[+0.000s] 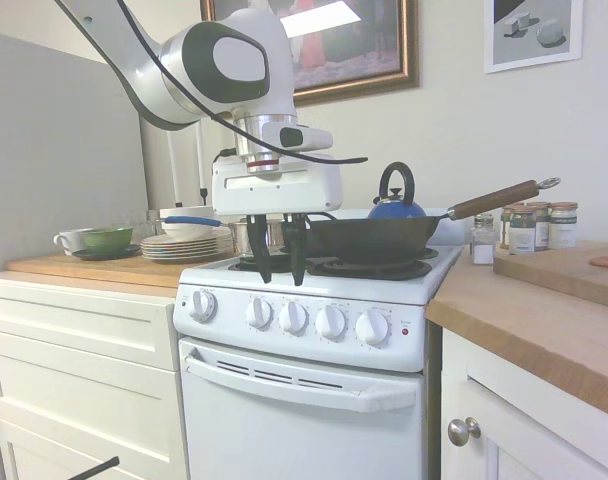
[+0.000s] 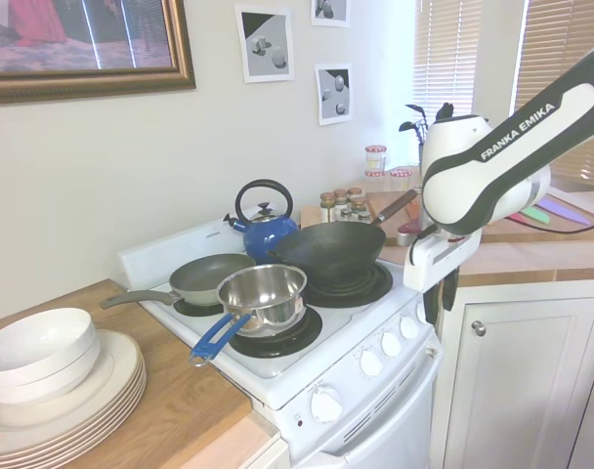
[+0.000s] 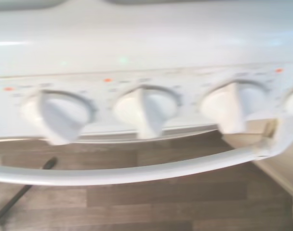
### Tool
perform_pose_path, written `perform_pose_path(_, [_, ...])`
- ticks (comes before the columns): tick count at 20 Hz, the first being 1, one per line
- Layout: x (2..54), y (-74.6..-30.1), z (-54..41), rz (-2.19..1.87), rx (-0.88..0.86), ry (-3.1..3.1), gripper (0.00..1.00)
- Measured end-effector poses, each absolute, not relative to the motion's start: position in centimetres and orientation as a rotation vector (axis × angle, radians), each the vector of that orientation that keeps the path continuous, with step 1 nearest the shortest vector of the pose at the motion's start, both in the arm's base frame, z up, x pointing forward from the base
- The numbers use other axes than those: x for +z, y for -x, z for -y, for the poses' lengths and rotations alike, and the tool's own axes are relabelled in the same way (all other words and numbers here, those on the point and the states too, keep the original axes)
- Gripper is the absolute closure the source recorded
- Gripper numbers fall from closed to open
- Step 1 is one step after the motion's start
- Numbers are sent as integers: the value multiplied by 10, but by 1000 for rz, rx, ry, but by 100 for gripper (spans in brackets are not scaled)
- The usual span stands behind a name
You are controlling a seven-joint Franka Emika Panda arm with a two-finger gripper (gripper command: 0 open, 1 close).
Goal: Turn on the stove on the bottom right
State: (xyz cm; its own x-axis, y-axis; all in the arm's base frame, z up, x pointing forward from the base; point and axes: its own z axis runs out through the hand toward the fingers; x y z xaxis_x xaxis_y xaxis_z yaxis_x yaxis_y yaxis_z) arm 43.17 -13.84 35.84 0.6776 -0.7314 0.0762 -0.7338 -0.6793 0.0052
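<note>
The gripper (image 1: pixel 278 262) hangs with its 2 fingers spread, holding nothing — the stove (image 1: pixel 314 330) knobs (image 1: pixel 372 327) sit just below it, in a row to both sides.

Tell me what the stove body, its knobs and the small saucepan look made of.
Stove: glossy white, likely enamelled metal, going by its sheen. Knobs: smooth white, probably plastic; the wrist view shows moulded ridges. Saucepan: mirror-bright, apparently stainless steel, with a blue handle, possibly plastic-coated.
</note>
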Motion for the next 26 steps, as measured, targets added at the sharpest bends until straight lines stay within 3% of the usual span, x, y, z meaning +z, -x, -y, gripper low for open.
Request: perform_pose_path(26, [318,-435,201,1213,160,-2810,100])
